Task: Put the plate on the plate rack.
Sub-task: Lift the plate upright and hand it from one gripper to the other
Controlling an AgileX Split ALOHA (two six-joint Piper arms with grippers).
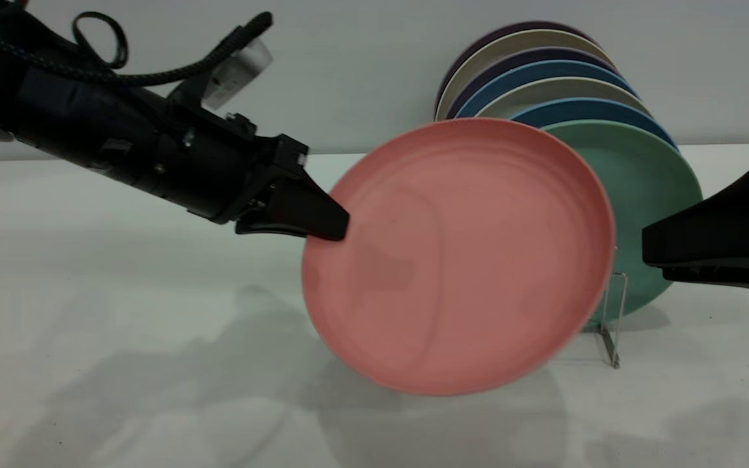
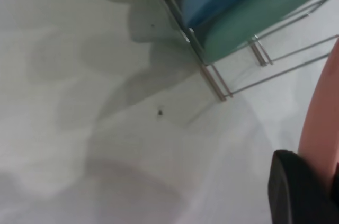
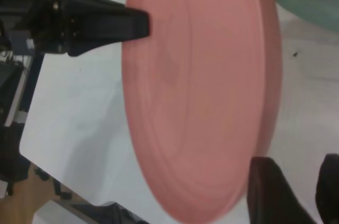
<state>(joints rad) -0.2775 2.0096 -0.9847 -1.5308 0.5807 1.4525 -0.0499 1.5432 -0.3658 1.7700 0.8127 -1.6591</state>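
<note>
Held only at its rim by the clenched left gripper (image 1: pixel 332 227), the tilted pink plate (image 1: pixel 459 260) could slip or clip the teal-green plate (image 1: pixel 647 195) while the released right gripper (image 1: pixel 651 253) waits beside the plate rack (image 1: pixel 612 325).

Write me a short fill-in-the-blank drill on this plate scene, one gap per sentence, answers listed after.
1. The left claw grips the rim of the ____ plate.
2. The racked plate nearest the held one is ____.
3. The plate rack is made of thin silver ____.
4. The right claw holds ____.

Missing words: salmon-pink; teal-green; wire; nothing
</note>
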